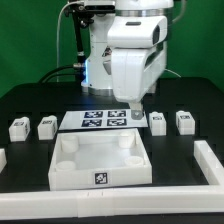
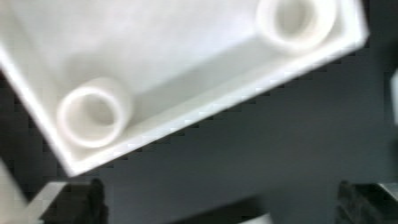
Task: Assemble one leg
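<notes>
Several small white legs with tags stand on the black table, two at the exterior view's left (image 1: 17, 127) (image 1: 46, 126) and two at its right (image 1: 157, 122) (image 1: 184, 121). The large white square panel (image 1: 70, 170) lies in front of them. My gripper (image 1: 133, 113) hangs over the panel's far right corner, beside the marker board (image 1: 105, 120). In the wrist view the gripper (image 2: 217, 205) is open and empty, with its dark fingers (image 2: 71, 200) wide apart. That view shows the panel (image 2: 178, 70) with two round sockets (image 2: 93, 110) (image 2: 297, 22). Part of a leg shows at the bottom edge there.
A white rail (image 1: 211, 165) runs along the table's right side and front edge (image 1: 110, 208) in the exterior view. A short white piece (image 1: 3, 157) shows at the left edge. The robot's base and cables stand behind the marker board.
</notes>
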Controlling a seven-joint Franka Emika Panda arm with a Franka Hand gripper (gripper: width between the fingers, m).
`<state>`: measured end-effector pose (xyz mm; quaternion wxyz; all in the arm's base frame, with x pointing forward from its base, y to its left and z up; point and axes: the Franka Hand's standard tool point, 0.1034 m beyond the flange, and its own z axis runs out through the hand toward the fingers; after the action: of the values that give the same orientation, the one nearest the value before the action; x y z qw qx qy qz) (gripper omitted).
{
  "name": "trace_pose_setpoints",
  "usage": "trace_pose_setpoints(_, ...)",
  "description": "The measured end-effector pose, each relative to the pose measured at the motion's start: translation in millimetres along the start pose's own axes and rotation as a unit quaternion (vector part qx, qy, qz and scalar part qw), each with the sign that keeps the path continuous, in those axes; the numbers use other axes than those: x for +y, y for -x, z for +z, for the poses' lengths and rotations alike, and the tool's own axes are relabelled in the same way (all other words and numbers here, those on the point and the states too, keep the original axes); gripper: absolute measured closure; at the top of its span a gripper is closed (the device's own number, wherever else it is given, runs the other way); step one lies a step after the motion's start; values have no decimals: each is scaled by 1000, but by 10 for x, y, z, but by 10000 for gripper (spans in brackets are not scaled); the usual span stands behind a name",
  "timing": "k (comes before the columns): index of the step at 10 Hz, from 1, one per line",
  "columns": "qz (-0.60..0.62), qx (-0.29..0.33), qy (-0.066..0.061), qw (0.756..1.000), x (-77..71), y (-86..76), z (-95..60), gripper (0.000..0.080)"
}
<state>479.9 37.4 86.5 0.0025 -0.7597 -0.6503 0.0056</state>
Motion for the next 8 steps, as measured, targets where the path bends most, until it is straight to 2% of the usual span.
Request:
trace_pose_setpoints(1,-48,1,-3,999,-190,151,101,150)
trace_pose_setpoints(2,-100,3,-4,995,-311,290,201,150)
trace_pose_setpoints(3,-121,4,-6,993,-372,412,277,150)
trace_pose_setpoints(6,-118,13,-12,993,-427,675,592,150)
trace_pose_setpoints(8,-111,16,-18,994,-380,713,701,150)
